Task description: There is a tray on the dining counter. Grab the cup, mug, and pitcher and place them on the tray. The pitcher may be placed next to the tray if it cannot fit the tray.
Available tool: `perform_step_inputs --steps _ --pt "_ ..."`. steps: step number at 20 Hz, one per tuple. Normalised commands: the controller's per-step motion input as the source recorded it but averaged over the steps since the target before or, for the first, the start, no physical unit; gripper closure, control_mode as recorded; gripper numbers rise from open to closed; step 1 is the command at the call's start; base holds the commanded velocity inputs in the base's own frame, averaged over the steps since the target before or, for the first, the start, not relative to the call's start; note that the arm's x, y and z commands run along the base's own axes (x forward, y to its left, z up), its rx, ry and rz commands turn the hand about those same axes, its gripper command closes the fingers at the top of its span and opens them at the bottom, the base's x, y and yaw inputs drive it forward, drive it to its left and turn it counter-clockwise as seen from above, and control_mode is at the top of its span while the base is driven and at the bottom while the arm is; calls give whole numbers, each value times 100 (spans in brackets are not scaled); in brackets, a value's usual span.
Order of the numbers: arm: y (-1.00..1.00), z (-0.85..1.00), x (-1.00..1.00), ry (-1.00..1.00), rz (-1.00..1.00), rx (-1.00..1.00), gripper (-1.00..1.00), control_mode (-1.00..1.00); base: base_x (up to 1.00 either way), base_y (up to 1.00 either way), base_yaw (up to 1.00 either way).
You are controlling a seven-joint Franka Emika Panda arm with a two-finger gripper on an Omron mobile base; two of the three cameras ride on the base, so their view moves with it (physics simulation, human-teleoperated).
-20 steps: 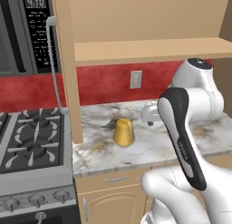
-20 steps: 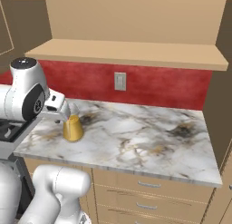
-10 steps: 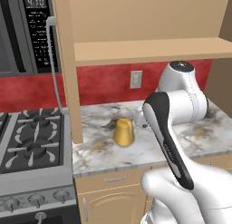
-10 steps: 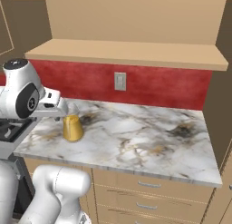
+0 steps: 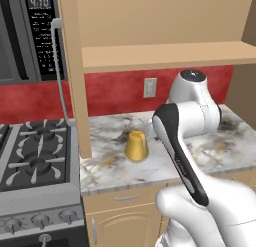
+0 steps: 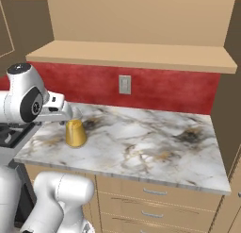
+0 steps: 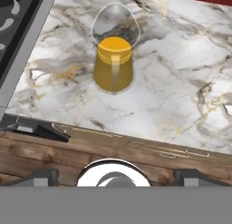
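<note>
Swinging leftward since the earlier frames, the arm's upper joint now sits closer to the pitcher (image 5: 136, 145) in the left base view, while the pitcher itself has not shifted on the marble surface (image 6: 155, 147).

Nearest in the hand view, the pincer (image 7: 113, 175) shows its two dark tips spread to their widest with nothing between them — it holds nothing. Just past them lies the wooden front edge of the surface, then the marble, then the pitcher standing upright, straight ahead of the pincer and well apart from it.

The pitcher is glass, so I judge it rigid, smooth and slippery, breakable if knocked over or squeezed off-centre, and heavier low down where the amber fill sits. Its lower part is conical, which would let fingers slide upward; the narrower clear neck looks like the steadier place to close on, with the jaws level and square to it. It should be kept upright when lifted.

The hand view looks down on the pitcher and shows the clear rim and spout outline beyond the amber part, plus the stove's edge (image 7: 18, 51) at the left. The left base view shows part of the stove (image 5: 35, 161), the microwave (image 5: 30, 36) and the tan post just beside the pitcher. The right base view shows the long free stretch of marble to the right, the wall outlet (image 6: 124, 84) and the shelf (image 6: 136, 55) above.
</note>
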Motion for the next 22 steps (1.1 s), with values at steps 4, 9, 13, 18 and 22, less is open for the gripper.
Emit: perform_step_inputs --steps 4,9,13,18,22 --pt "0 -25 23 -1 0 3 -100 -100 0 0 0" --pt "0 -23 20 -3 0 0 -100 -100 0 0 0" --pt "1 -16 4 -2 0 0 -100 -100 0 0 0" --pt "0 -7 19 0 0 0 -100 -100 0 0 0" --pt "1 -13 22 0 0 0 -100 -100 0 0 0"
